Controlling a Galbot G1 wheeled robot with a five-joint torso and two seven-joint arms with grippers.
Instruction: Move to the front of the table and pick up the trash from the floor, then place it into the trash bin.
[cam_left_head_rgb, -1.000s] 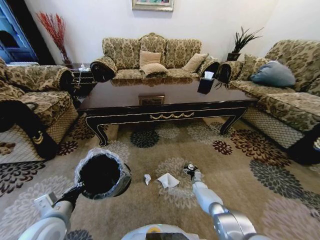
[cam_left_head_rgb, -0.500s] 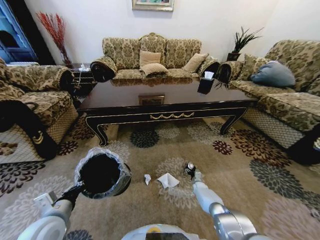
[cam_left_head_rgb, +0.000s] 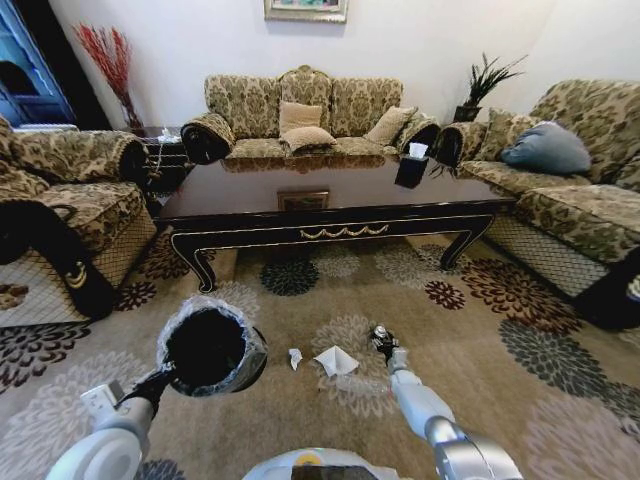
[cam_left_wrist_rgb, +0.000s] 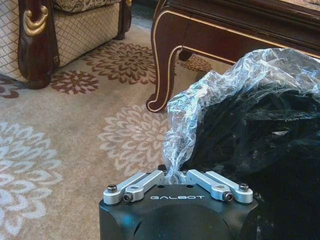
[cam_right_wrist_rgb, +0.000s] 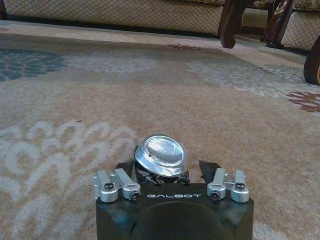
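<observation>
1. A white wall (cam_left_head_rgb: 420, 40) runs across the top of the frame, with a framed picture (cam_left_head_rgb: 306, 9) at top centre.
2. A patterned sofa (cam_left_head_rgb: 305, 115) stands against it; matching sofas sit at the left (cam_left_head_rgb: 70, 190) and right (cam_left_head_rgb: 570, 190) edges.
3. A beige carpet (cam_left_head_rgb: 480, 320) with flower patterns covers the lower frame.
4. Red branches (cam_left_head_rgb: 108, 55) stand upper left, a green plant (cam_left_head_rgb: 487, 78) upper right.

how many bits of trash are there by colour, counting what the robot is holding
white: 2, the folded tissue and the small crumpled paper, both on the carpet
silver: 1, the shiny piece between the fingers of the right tool
clear: 1, the plastic bottle on the carpet
total: 4
</observation>
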